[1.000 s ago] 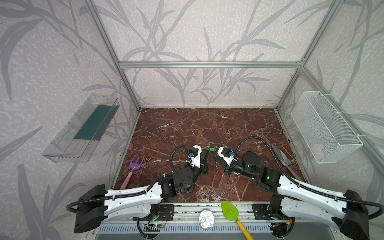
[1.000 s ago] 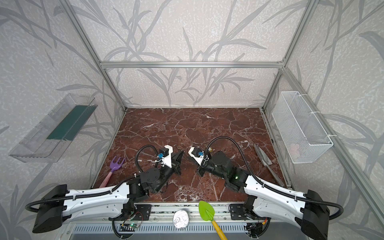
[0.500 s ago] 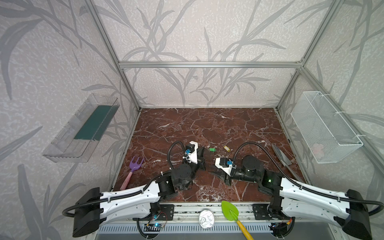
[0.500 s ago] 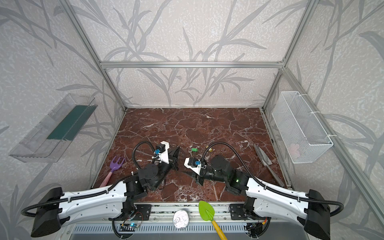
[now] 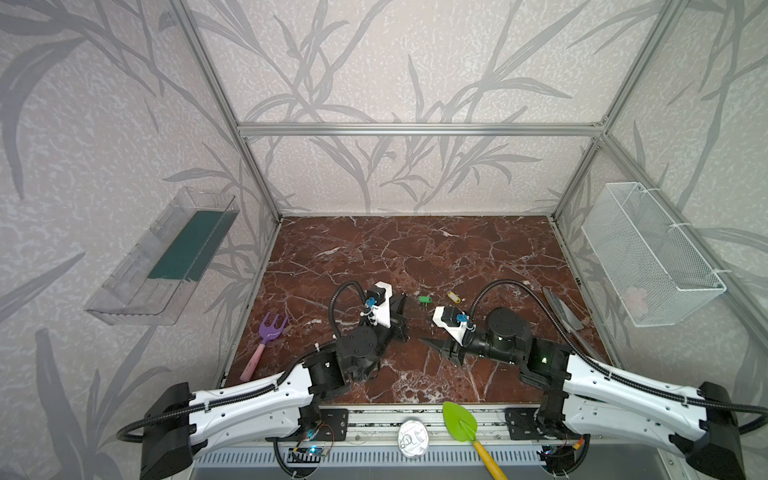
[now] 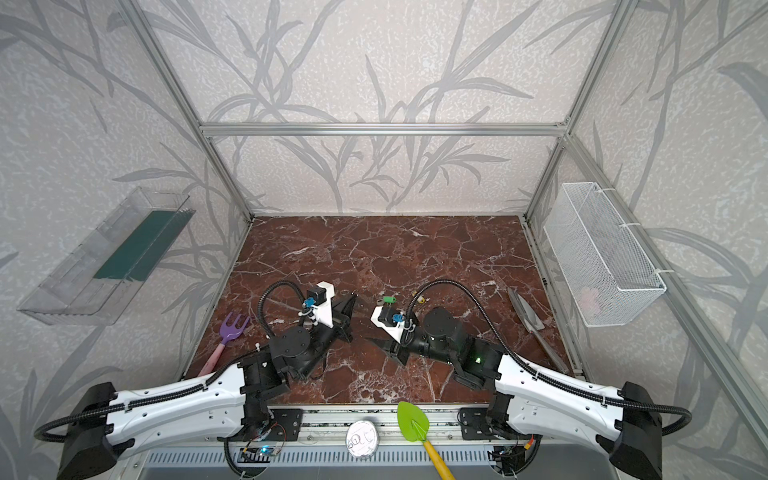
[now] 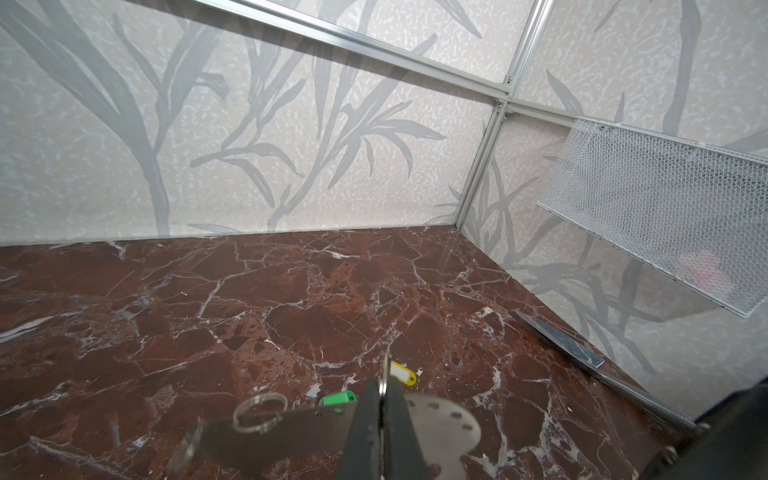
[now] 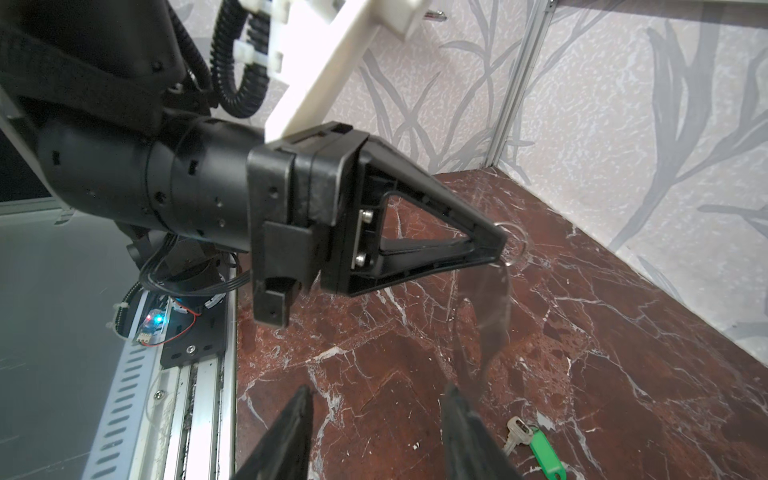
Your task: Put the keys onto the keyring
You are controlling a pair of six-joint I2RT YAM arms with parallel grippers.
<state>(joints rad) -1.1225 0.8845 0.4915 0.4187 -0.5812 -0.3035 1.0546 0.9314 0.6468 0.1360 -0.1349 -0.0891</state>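
Observation:
My left gripper [image 7: 382, 386] is shut on the keyring [image 7: 442, 419], a flat grey plate with small holes, and holds it above the table; a wire split ring [image 7: 259, 409] hangs on the plate. From the right wrist, the keyring [image 8: 492, 307] dangles below the left fingertips [image 8: 496, 243]. The keys lie on the marble beyond it: the green-tagged key [image 5: 424, 299] [image 8: 536, 444] and the yellow-tagged key [image 5: 454, 296] [image 7: 403, 379]. My right gripper [image 8: 378, 392] [image 5: 440, 351] is open and holds nothing, low over the table and nearer the front than the keys.
A purple fork toy [image 5: 270, 332] lies by the left wall. A grey metal trowel [image 5: 561, 309] lies along the right edge. A green shovel [image 5: 459, 419] and a silver disc [image 5: 411, 434] rest on the front rail. A wire basket [image 5: 648, 257] and a clear shelf [image 5: 162, 257] hang on the side walls.
My right gripper has pulled back from the left gripper toward the front and opened. The yellow tag has come into full view. The left gripper stays shut on the keyring.

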